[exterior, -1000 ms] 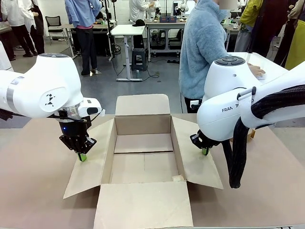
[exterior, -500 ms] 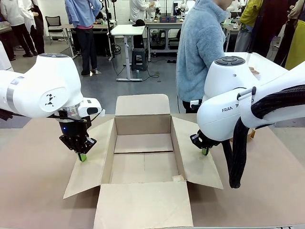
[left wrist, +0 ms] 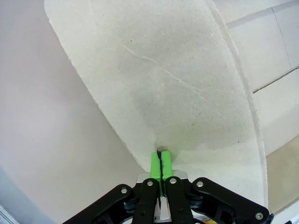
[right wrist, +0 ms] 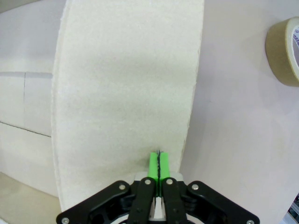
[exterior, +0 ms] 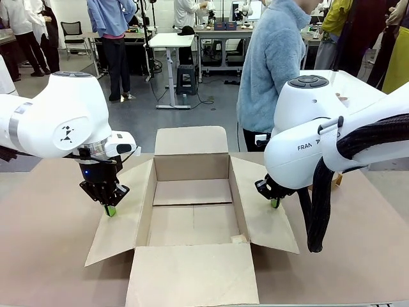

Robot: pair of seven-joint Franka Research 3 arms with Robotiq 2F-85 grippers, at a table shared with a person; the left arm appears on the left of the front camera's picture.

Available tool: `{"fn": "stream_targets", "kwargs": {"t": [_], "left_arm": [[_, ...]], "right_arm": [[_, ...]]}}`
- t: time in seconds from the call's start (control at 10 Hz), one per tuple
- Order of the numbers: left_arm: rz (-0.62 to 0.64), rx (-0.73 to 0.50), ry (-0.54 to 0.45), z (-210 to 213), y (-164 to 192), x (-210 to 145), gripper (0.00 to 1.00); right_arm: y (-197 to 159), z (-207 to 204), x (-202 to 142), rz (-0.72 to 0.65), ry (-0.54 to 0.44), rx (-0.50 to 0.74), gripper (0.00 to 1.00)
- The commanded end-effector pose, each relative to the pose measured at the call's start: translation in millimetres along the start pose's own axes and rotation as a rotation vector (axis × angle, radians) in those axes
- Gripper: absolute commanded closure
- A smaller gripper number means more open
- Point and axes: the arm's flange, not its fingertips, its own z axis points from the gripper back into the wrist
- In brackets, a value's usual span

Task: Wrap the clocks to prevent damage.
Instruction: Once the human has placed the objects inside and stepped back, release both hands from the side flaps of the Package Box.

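Two items at open cardboard box (exterior: 192, 167): left end effector (exterior: 110, 210) on left flap (exterior: 124, 227), right end effector (exterior: 275, 203) on right flap (exterior: 262, 227); both clamped closed, empty.

Upper middle of the front view: the person (exterior: 271, 70) in a pale blue fleece at the far side of the table has changed stance. A second ago the back stood fairly upright; it then edged toward the frame's left, and now the upper body leans toward the upper right. The person's hand (exterior: 341, 99), which lay plainly on the white tabletop (exterior: 361, 86) at upper right, has drawn back toward the rounded white joint (exterior: 307, 102) of the robot arm, leaving only a small trace.
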Motion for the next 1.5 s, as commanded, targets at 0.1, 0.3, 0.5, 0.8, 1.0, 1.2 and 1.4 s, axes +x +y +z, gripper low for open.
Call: {"fn": "stream_targets", "kwargs": {"t": [0.1,0.3,0.5,0.8,1.0,1.2,1.4], "left_arm": [[-0.002,0.004,0.002,-0.1,0.1,-0.6,1.0],[-0.002,0.004,0.002,-0.1,0.1,-0.6,1.0],[-0.002,0.004,0.002,-0.1,0.1,-0.6,1.0],[-0.002,0.004,0.002,-0.1,0.1,-0.6,1.0],[-0.002,0.004,0.002,-0.1,0.1,-0.6,1.0],[-0.002,0.004,0.002,-0.1,0.1,-0.6,1.0],[-0.002,0.004,0.002,-0.1,0.1,-0.6,1.0]], "right_arm": [[-0.5,-0.9,-0.1,-0.006,0.0,-0.003,0.99],[-0.5,-0.9,-0.1,-0.006,0.0,-0.003,0.99],[-0.5,-0.9,-0.1,-0.006,0.0,-0.003,0.99],[-0.5,-0.9,-0.1,-0.006,0.0,-0.003,0.99],[-0.5,-0.9,-0.1,-0.006,0.0,-0.003,0.99],[-0.5,-0.9,-0.1,-0.006,0.0,-0.003,0.99],[-0.5,-0.9,-0.1,-0.006,0.0,-0.003,0.99]]}}
